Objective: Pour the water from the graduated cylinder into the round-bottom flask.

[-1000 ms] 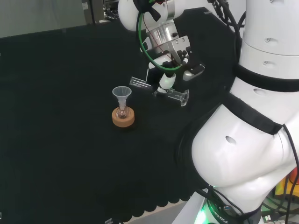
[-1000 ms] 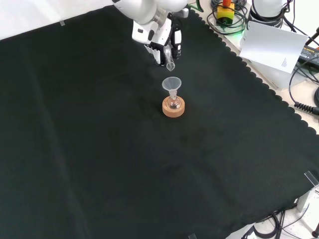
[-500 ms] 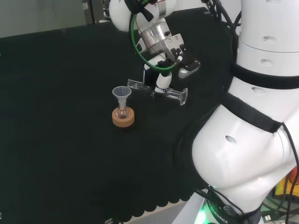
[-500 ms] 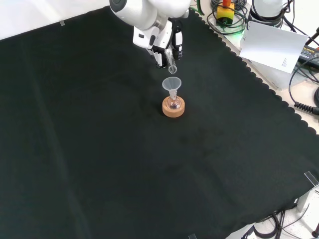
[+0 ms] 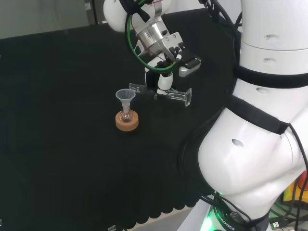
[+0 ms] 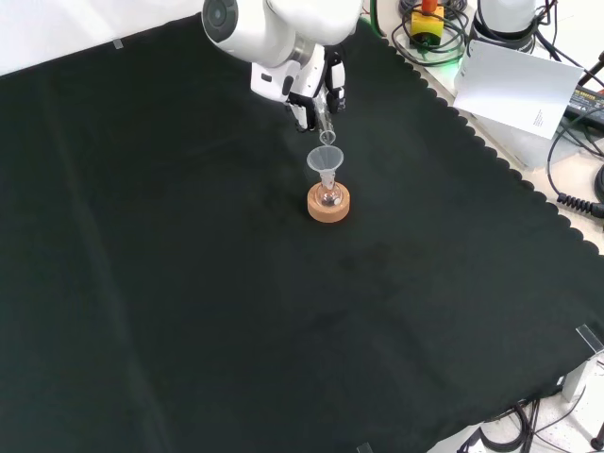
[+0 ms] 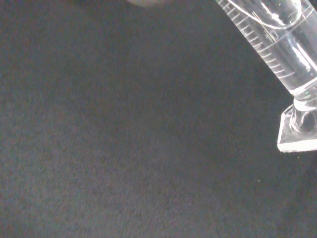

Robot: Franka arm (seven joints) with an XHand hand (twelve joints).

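Observation:
My hand [image 5: 165,81] is shut on a clear graduated cylinder [image 5: 144,90] and holds it almost level above the cloth. Its mouth sits at the rim of a clear funnel [image 5: 125,97], and its foot [image 5: 185,96] points right in the head view. The funnel stands in a small round-bottom flask [image 5: 126,116] on a cork ring [image 5: 127,121]. In the front view the hand [image 6: 316,83] is just above the funnel [image 6: 326,161] and the flask's cork ring [image 6: 328,204], with the cylinder [image 6: 324,122] slanting down to the funnel. The wrist view brings the cylinder's marked barrel [image 7: 277,44] and foot [image 7: 298,131] up close.
The arm's white links [image 5: 260,120] take up the right of the head view. In the front view, cables, a white sheet [image 6: 514,85] and other gear lie beyond the cloth's scalloped edge at the upper right. Black cloth [image 6: 189,311] spreads wide around the flask.
The hand has carried the cylinder left in the head view, and its mouth has come from short of the funnel to the funnel's rim. The flask and cork ring have stayed put.

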